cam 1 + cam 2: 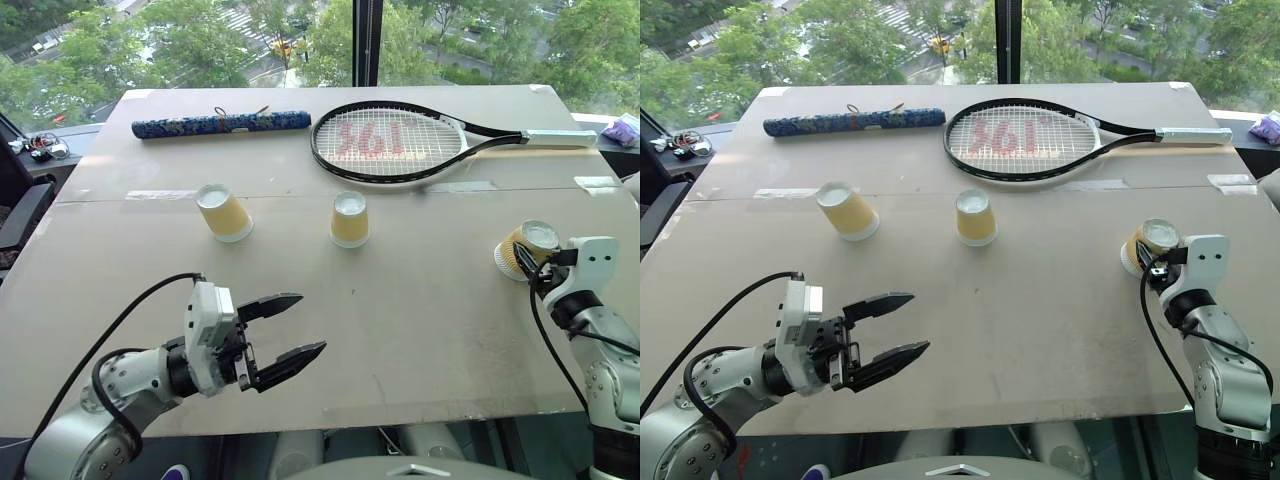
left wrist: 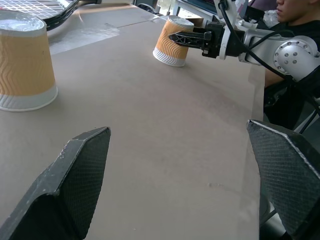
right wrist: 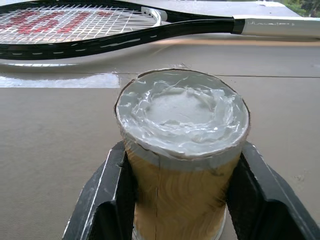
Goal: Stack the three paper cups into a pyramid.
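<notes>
My right pincer point(image 1: 527, 262) sits at the right edge of the frame, its two black fingers point(image 3: 107, 192) pressed against the sides of a small tapered yellow-tan paper cup point(image 3: 182, 150) that stands upside down on the tabletop point(image 1: 420, 300), white base up. The cup looks slightly tilted in the head view.

My left pincer point(image 1: 285, 333) hangs at the lower left of the frame, above the near part of the tabletop, its fingers spread wide with nothing between them.

Farther out, near the centre of the frame, a second yellow-tan paper cup point(image 1: 349, 219) stands upside down and upright. A third cup of the same kind point(image 1: 224, 212) stands to its left, base up and upright. These two are apart from each other and well apart from the cup in my right pincer.

Beyond them, at the top of the frame, a black-framed tennis racket with red lettering on white strings point(image 1: 390, 142) lies flat, and to its left a long blue patterned roll point(image 1: 222, 123).
</notes>
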### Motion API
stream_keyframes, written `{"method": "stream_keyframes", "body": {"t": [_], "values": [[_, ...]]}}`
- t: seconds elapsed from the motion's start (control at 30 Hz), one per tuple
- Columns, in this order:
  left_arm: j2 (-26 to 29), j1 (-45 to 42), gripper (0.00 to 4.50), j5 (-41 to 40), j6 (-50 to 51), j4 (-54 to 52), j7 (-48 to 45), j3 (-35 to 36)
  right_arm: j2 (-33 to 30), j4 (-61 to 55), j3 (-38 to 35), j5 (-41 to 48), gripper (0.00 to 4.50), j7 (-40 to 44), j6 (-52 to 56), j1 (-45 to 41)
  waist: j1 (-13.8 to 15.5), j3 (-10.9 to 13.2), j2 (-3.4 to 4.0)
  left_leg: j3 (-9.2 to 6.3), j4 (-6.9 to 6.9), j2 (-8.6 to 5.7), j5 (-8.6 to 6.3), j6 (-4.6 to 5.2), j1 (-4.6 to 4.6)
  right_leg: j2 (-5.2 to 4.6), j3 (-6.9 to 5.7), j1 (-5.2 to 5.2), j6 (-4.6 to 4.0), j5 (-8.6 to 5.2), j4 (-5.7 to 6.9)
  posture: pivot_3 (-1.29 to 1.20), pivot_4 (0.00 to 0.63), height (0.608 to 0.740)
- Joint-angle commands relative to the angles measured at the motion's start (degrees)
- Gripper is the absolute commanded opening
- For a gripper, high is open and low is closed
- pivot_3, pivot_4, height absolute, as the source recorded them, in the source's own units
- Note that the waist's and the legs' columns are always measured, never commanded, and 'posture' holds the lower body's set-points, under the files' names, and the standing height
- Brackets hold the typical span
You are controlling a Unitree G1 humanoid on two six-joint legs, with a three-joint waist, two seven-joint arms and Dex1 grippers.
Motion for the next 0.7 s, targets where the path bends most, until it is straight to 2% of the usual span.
{"method": "stream_keyframes", "body": {"t": [0.03,0.2,0.37,0.7], "values": [[-0.4,1.1,4.50,0.9,-2.1,-1.0,-0.2,1.5,-1.8,-2.0,3.3,1.2,1.65,5.8,-2.5,-1.5,-0.1,0.0,0.00,0.01,0.00,0.00,0.00,0.00,0.00,0.00,0.01,0.00,0.00,0.00,0.01,0.00,0.150,0.740],[-3.3,3.3,4.50,7.5,-6.3,0.0,3.9,2.3,-2.4,-2.4,10.2,1.3,1.65,10.6,-1.6,-5.7,-0.2,0.0,0.02,0.00,0.00,0.01,0.00,0.01,0.01,0.03,0.02,0.01,0.00,0.00,0.04,0.00,0.150,0.740],[-3.2,9.1,4.50,4.1,-5.7,-1.5,1.4,6.4,-1.5,0.7,14.6,0.0,1.65,11.3,-1.4,-11.2,-0.1,0.0,-0.02,-0.06,0.05,0.01,-0.01,0.01,-0.07,-0.04,-0.04,-0.16,0.00,0.01,-0.01,0.00,0.150,0.740],[-6.6,15.9,4.50,4.8,-7.8,-5.9,3.3,8.6,0.4,4.5,20.0,-1.8,1.65,11.8,0.1,-18.7,0.0,0.0,-0.05,-0.12,0.12,-0.05,-0.11,0.19,-0.11,-0.23,-0.14,-0.19,0.02,0.01,0.00,0.00,0.150,0.740]]}}
